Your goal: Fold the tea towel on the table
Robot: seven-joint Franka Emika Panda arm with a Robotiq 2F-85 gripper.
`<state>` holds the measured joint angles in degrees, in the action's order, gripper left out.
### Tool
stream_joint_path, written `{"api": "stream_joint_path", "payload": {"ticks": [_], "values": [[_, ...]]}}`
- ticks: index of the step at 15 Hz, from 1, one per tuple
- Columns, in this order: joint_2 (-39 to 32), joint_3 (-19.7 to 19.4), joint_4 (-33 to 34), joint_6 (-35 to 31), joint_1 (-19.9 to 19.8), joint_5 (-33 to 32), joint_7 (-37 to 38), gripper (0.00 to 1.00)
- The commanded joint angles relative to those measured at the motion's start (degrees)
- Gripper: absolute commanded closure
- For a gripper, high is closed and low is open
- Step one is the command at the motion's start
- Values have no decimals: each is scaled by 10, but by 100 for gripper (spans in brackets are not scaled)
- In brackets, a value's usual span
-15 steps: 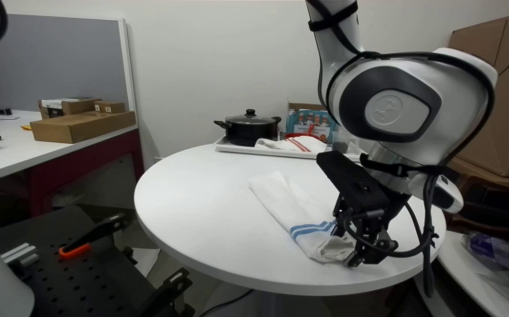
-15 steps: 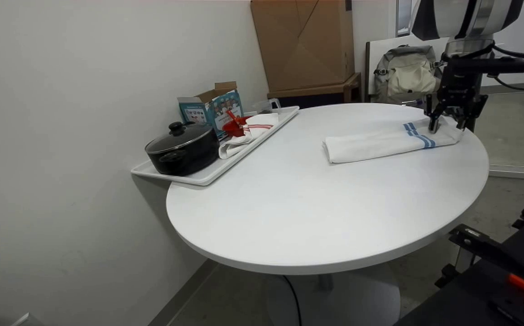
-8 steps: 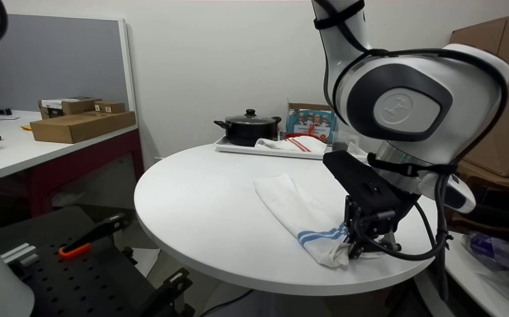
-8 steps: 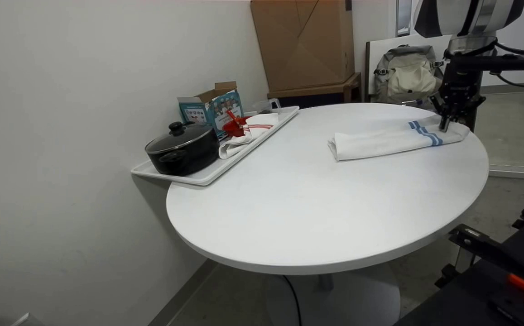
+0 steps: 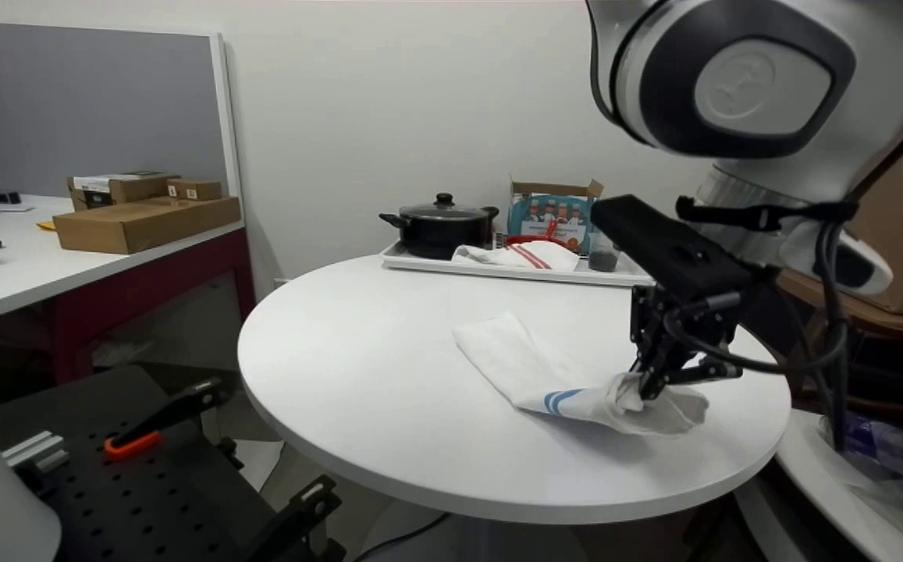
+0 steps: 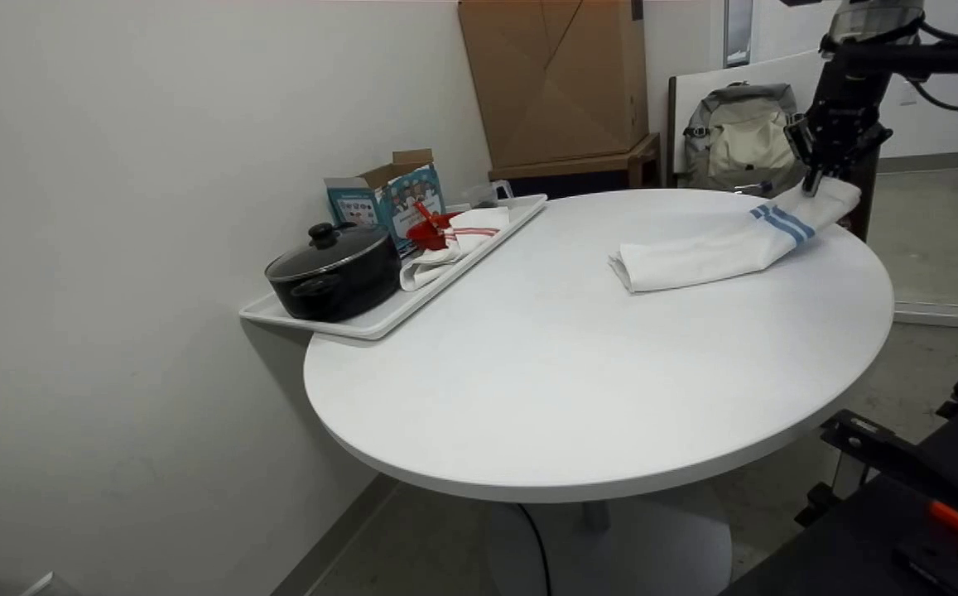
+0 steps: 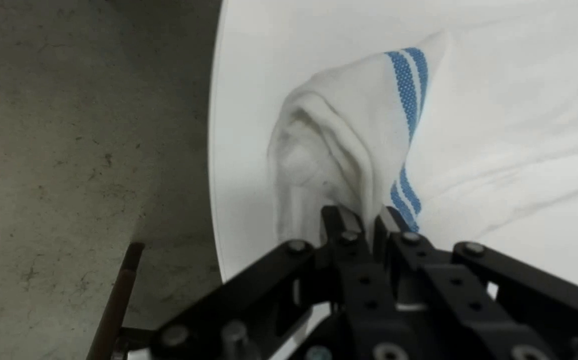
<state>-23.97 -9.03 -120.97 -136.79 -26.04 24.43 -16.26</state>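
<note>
The tea towel (image 6: 686,263), white with blue stripes, lies as a folded strip on the round white table (image 6: 545,397). Its plain end rests flat, while the striped end is lifted off the tabletop. My gripper (image 5: 642,388) is above that raised end in both exterior views, pinching the cloth. In the wrist view, a bunched ridge of the towel (image 7: 508,120) runs between the nearly closed fingertips of the gripper (image 7: 363,222), with a loose flap hanging on one side. The part of the cloth deep between the fingers is hidden.
Against the wall, a white tray (image 5: 435,267) carries a black lidded pot (image 5: 442,234), a red-striped cloth (image 5: 545,256), a red utensil and a blue box (image 5: 549,215). The table edge (image 7: 214,150) runs close beside the gripper in the wrist view.
The gripper has closed on the towel's striped end and risen, lifting that end off the table. The towel's flat end has slid slightly toward the gripper's side.
</note>
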Motion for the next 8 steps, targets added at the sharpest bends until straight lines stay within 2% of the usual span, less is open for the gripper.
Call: {"api": "stream_joint_path", "payload": {"ticks": [1,8], "values": [[97,-6,-51,31,4,-9,-24,98],[173,-10,-75,54,55,-23,-9,98]]}}
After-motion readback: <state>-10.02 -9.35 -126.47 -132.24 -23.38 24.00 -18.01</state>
